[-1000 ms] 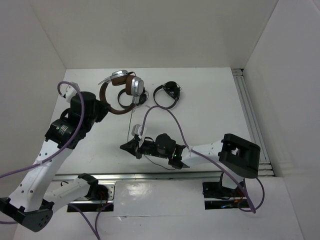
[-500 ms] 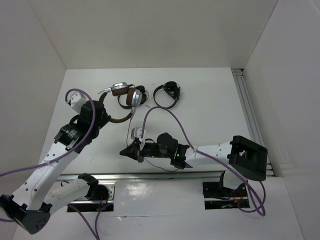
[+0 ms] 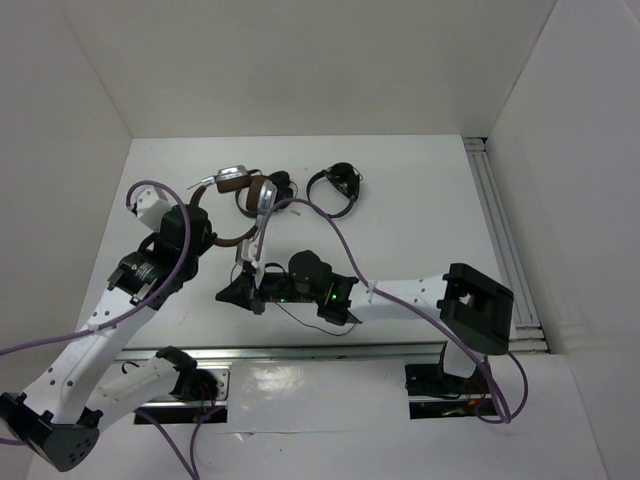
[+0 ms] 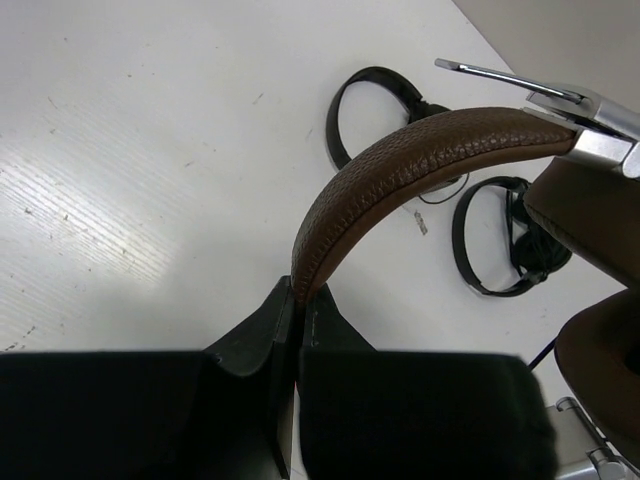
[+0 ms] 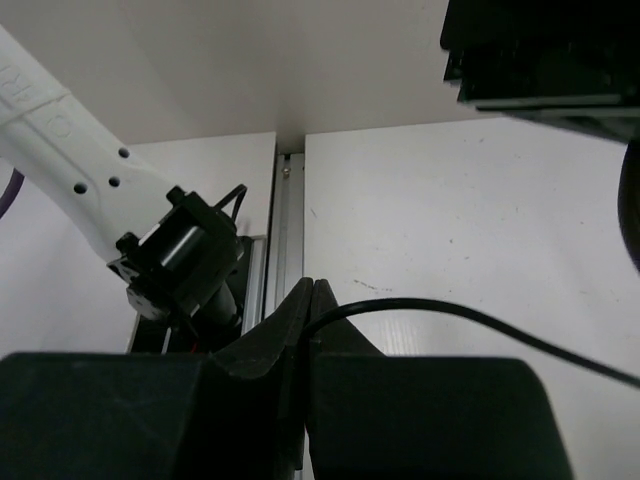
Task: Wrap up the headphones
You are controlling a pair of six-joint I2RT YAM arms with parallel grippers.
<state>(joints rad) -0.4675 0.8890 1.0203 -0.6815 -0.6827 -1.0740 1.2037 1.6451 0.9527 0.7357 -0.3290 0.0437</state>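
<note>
The headphones (image 3: 235, 181), with brown headband and silver earcups, are lifted at the back left of the table. My left gripper (image 3: 203, 233) is shut on the brown headband (image 4: 420, 160), its tips (image 4: 300, 296) clamped on the band's middle. A silver earcup (image 4: 598, 130) and brown pad show at the right of the left wrist view. My right gripper (image 3: 223, 295) is in front of the headphones, well above the table. It is shut (image 5: 312, 292) on the thin black cable (image 5: 450, 311), which curves off to the right.
Two small all-black headphones lie at the back, one (image 3: 336, 186) right of centre and one (image 3: 281, 185) beside the brown pair; both show in the left wrist view (image 4: 372, 108) (image 4: 500, 236). A metal rail (image 5: 288, 235) runs along the table's near edge. White walls enclose the table.
My right gripper has moved left and a little back with the cable in it. My left gripper has drawn the headphones slightly left and nearer.
</note>
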